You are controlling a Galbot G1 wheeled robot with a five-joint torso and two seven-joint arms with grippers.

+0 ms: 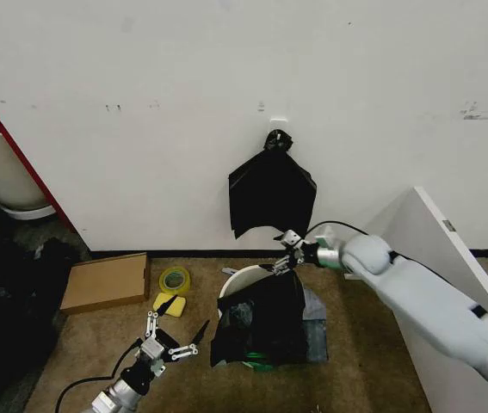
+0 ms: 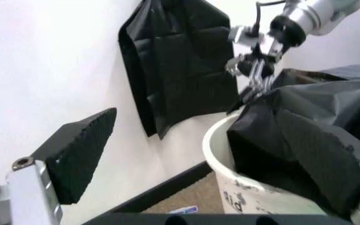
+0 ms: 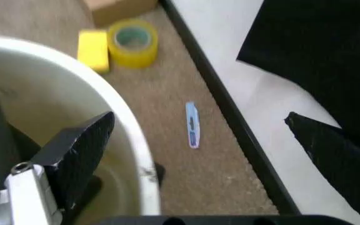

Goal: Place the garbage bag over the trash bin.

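I see the garbage bag (image 1: 265, 318) draped over the front and right side of the trash bin (image 1: 237, 281), whose far-left rim is still bare. My right tool (image 1: 288, 252) sits just above the bin's back rim at the bag's top edge; its fingers stand spread wide, gripping nothing. My left tool (image 1: 164, 335) hangs well above the floor, left of the bin and apart from the bag, fingers splayed wide.

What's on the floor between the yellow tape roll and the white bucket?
In the head view, a yellow sponge lies just in front of the yellow tape roll. Past it there's carpet, with a small box cutter near the bin.
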